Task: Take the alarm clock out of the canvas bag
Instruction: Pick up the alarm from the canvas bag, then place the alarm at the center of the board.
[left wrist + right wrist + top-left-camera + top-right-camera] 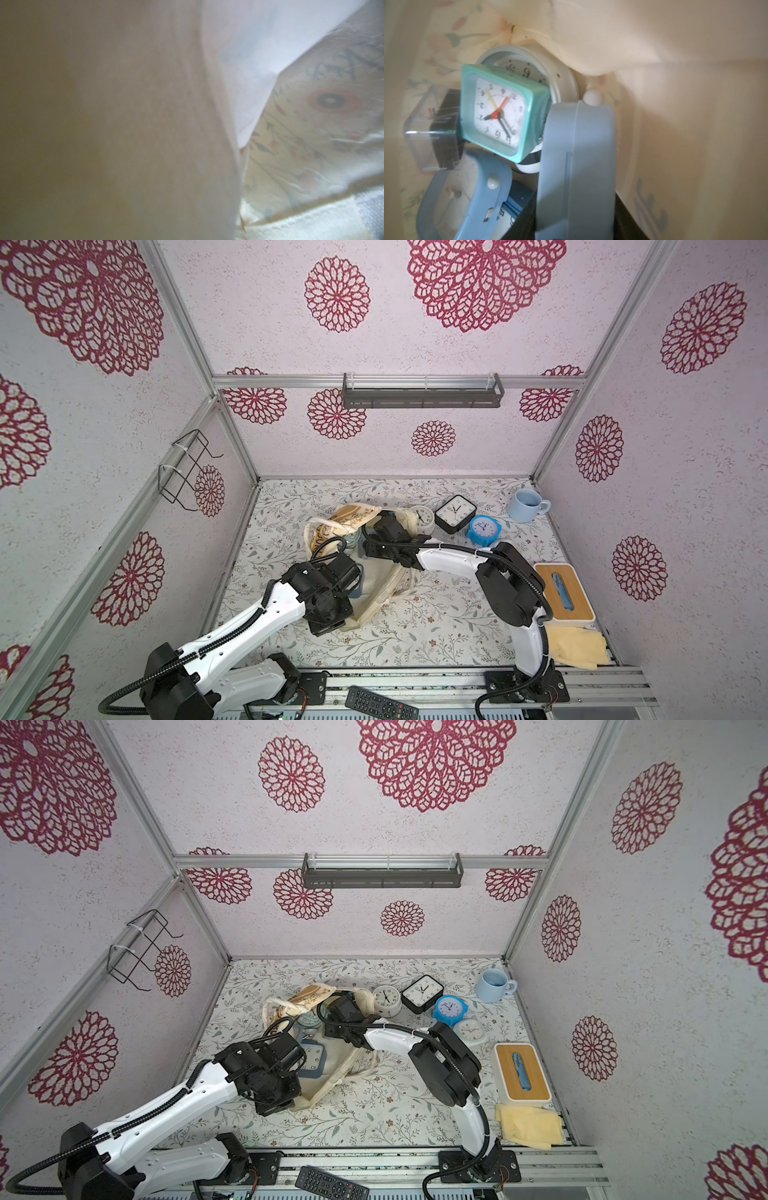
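Your clenched left gripper [357, 578] apparently holds the canvas bag [386, 589] open so your right gripper [368, 549] reaches the grey-blue alarm clock [500, 112]; grasp unclear.

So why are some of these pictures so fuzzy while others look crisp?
Left wrist view: fabric of the cream canvas bag close to the lens, nearly all blur. Right wrist view: small mint-green square alarm clock fairly sharp, the grey-blue plastic clock nearer the lens soft. Both top views: crisp and evenly lit.

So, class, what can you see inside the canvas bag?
In the bag: a mint square clock, a white round clock behind it, and a blue-grey clock in front. Fabric and these clocks cover whatever lies deeper.
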### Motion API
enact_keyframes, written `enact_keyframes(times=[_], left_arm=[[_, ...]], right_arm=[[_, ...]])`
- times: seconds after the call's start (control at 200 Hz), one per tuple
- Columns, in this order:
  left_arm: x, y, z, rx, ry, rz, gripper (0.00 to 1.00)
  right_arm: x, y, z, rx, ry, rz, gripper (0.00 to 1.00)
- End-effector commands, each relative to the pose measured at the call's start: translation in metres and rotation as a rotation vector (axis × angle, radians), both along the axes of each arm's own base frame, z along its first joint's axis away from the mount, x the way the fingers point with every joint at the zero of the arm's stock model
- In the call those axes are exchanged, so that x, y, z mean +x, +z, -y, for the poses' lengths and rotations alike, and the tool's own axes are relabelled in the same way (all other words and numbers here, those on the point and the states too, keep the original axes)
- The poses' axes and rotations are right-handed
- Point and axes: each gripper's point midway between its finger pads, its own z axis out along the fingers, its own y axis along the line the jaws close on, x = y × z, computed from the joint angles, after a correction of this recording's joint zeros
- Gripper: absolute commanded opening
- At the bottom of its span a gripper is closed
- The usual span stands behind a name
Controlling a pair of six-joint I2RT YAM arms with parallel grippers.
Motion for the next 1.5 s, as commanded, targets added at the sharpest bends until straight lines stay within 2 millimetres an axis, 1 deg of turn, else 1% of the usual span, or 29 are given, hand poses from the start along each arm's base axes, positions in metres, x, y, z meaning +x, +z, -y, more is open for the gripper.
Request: enact_keyframes(times=[0.0,0.085,0.165,0.24,0.365,0.435,0.63,0.725,0.811,0.896,0.946,1.006,1.116,1.236,1.301,1.341,1.381,1.441,1.496], left_arm=[[-0.007,0.001,-0.008,0.044,0.001,-0.024,0.00],[-0.007,0.003,-0.010,0.050,0.001,-0.015,0.00],[-0.005,0.007,-0.013,0.063,-0.009,-0.002,0.00],[0.000,0.014,-0.017,0.086,-0.025,0.023,0.00],[0.008,0.029,-0.024,0.139,-0.078,0.061,0.00],[0.011,0.034,-0.028,0.168,-0.107,0.071,0.00],[0.018,0.043,-0.037,0.217,-0.146,0.097,0.00],[0.024,0.049,-0.040,0.232,-0.150,0.116,0.00],[0.028,0.054,-0.044,0.248,-0.153,0.132,0.00],[0.033,0.058,-0.048,0.262,-0.144,0.146,0.00],[0.037,0.058,-0.048,0.263,-0.137,0.156,0.00],[0.042,0.060,-0.048,0.262,-0.128,0.171,0.00],[0.051,0.067,-0.051,0.291,-0.117,0.193,0.00],[0.058,0.078,-0.065,0.341,-0.070,0.212,0.00],[0.061,0.082,-0.072,0.351,-0.036,0.223,0.00],[0.064,0.085,-0.077,0.351,-0.011,0.232,0.00],[0.065,0.088,-0.081,0.353,0.011,0.240,0.00],[0.068,0.092,-0.087,0.356,0.038,0.255,0.00],[0.071,0.095,-0.093,0.362,0.056,0.268,0.00]], right_arm=[[0.022,0.039,0.003,0.040,-0.057,0.079,0.40],[0.020,0.040,0.008,0.021,-0.058,0.077,0.38],[0.016,0.050,0.008,0.026,-0.036,0.094,0.37],[0.009,0.072,0.005,0.055,0.016,0.137,0.35],[-0.010,0.113,-0.001,0.108,0.142,0.210,0.34],[-0.022,0.132,0.003,0.108,0.194,0.243,0.32],[-0.055,0.169,0.024,0.070,0.324,0.311,0.31],[-0.069,0.189,0.041,0.028,0.358,0.342,0.30],[-0.081,0.211,0.062,-0.008,0.369,0.392,0.30],[-0.096,0.235,0.081,-0.015,0.386,0.458,0.30],[-0.101,0.244,0.090,-0.008,0.384,0.483,0.30],[-0.105,0.250,0.097,-0.005,0.380,0.497,0.29],[-0.110,0.263,0.106,-0.008,0.370,0.516,0.29],[-0.112,0.294,0.128,-0.041,0.318,0.592,0.29],[-0.112,0.313,0.146,-0.078,0.266,0.649,0.28],[-0.111,0.322,0.161,-0.120,0.215,0.678,0.27],[-0.108,0.327,0.178,-0.177,0.157,0.698,0.27],[-0.102,0.325,0.204,-0.282,0.069,0.706,0.26],[-0.097,0.315,0.227,-0.382,-0.003,0.688,0.26]])
